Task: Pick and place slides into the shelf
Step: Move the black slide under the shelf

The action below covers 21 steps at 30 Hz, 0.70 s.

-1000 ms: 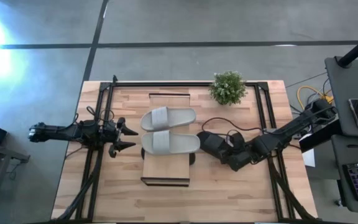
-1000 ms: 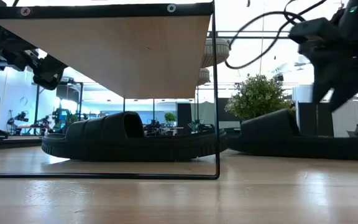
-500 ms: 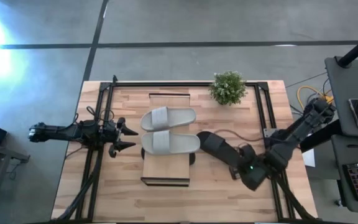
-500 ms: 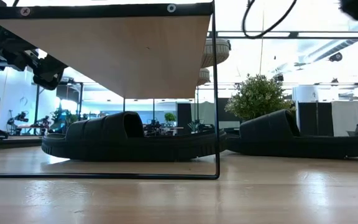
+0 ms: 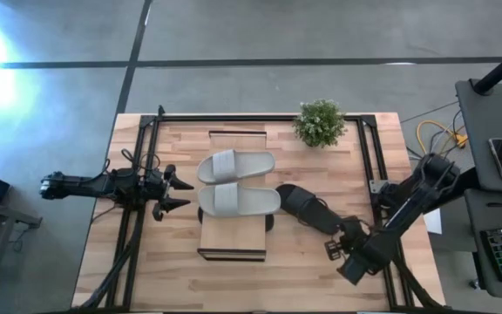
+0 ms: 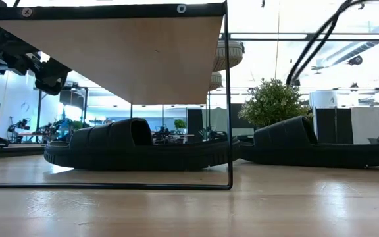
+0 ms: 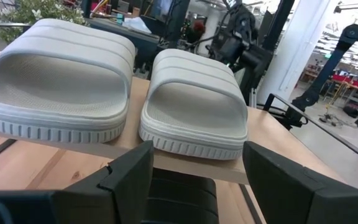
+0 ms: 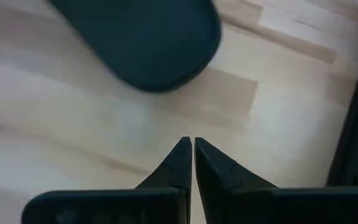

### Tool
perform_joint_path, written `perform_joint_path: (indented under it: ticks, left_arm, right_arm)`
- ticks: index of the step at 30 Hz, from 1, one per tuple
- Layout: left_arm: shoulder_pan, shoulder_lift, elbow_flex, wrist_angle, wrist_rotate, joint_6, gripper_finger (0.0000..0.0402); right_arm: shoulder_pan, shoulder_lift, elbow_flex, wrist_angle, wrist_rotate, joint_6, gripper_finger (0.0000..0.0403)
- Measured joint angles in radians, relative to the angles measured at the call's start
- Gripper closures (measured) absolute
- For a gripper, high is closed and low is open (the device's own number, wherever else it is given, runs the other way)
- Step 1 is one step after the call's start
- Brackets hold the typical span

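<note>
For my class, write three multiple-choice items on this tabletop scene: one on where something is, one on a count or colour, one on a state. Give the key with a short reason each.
1. Where does the grey pair of slides lie?
A. on the shelf's plank top
B. on the floor
C. beside the plant

2. How many black slides show?
A. none
B. two
C. four

3. How do the right gripper's fingers stand?
A. wide open
B. shut on a slide
C. shut on nothing

Key: 1 A, the grey pair rests side by side on the shelf. 2 B, the low view shows one black slide under the shelf and another beside it. 3 C, the right gripper has its fingers together above bare tabletop, clear of the black slide.
</note>
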Motion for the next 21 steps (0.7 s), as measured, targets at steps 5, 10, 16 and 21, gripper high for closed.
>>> perform_joint_path:
  ticks: [5,10,16,21]
  left_arm:
    - [0.000,0.000,0.000,0.000,0.000,0.000,0.0168]
    - [0.000,0.000,0.000,0.000,0.000,0.000,0.0168]
    - [0.000,0.000,0.000,0.001,0.000,0.000,0.0168]
    - [0.000,0.000,-0.001,0.001,0.000,0.000,0.0169]
  right_arm:
    - [-0.042,0.027,-0.042,0.052,0.049,0.002,0.0392]
    - [-0.094,0.010,-0.110,0.153,0.066,0.021,0.0392]
    - [-0.168,-0.018,-0.203,0.273,0.067,0.104,0.0392]
    - [-0.233,-0.020,-0.210,0.244,0.115,0.102,0.0392]
